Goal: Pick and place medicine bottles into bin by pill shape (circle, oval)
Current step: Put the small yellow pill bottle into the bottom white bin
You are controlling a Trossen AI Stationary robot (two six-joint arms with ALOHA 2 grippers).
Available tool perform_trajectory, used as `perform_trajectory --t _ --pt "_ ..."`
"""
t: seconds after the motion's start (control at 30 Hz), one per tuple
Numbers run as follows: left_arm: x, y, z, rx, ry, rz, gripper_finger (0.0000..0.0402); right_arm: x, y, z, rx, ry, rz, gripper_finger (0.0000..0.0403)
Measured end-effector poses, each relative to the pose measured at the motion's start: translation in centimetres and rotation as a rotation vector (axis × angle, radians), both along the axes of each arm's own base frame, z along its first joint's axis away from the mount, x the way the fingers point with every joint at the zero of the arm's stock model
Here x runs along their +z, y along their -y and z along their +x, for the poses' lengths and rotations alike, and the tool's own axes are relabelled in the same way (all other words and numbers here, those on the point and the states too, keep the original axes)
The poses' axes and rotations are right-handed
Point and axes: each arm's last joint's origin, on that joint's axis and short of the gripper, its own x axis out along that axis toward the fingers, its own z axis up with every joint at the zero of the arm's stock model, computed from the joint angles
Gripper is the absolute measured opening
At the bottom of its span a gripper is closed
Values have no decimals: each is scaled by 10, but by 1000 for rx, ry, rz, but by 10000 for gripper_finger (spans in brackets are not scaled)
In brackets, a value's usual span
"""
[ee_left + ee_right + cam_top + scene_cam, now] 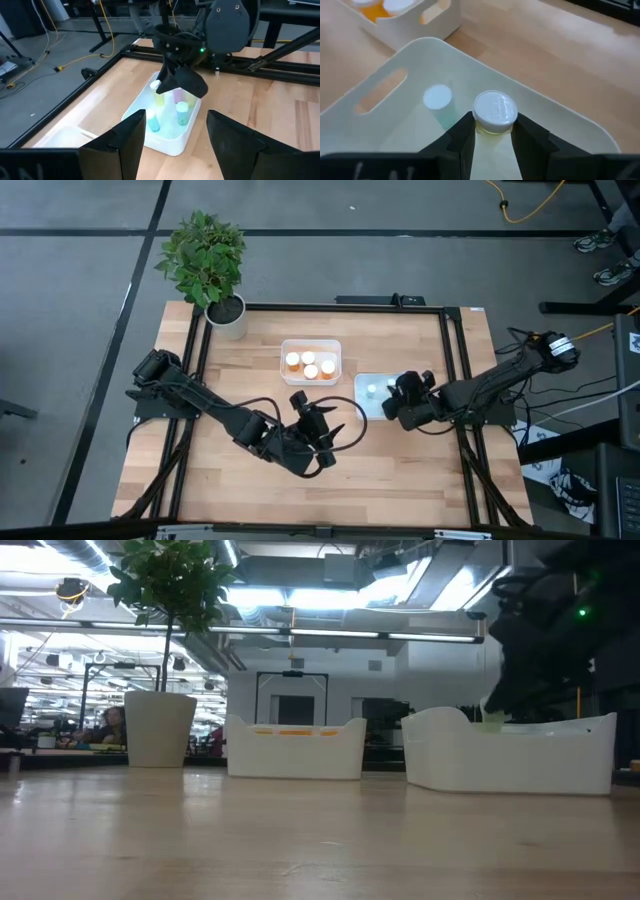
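White-capped and pale yellow, a medicine bottle [493,114] sits clamped between the right gripper's [492,131] two dark fingers, held just over the inside of the right-hand bin [395,65] at lower centre of the right wrist frame. A teal bottle [439,102] stands upright in that bin just beside it, to its left in that frame.

From the left wrist camera the same bin [167,142] lies at frame centre holding several pastel bottles — a teal one [152,121], a green one [182,113] and a purple one [178,95] half hidden behind the right arm's gripper, which hangs over them with the yellow bottle [158,93] in its grip.

In the overhead frame the right gripper [400,395] is over the bin [368,402] right of centre, while the second bin [333,350], upper centre, holds four orange bottles [310,365] with white caps. The left gripper [318,423] waits below centre, well above the wooden table [220,470], fingers spread apart and holding nothing. A potted plant [210,265] stands at the table's upper left corner.
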Motion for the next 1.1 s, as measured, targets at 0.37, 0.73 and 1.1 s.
perform_trajectory --t 0.37,0.73,1.1 --pt "0 -5 2 10 -5 8 204 -11 0 -2 47 -26 21 119" --pt "0 -4 2 -2 -12 3 204 -14 -1 -1 56 -35 38 119" --pt "-1 -4 2 -14 -17 -4 204 -23 -3 4 51 -59 32 119"
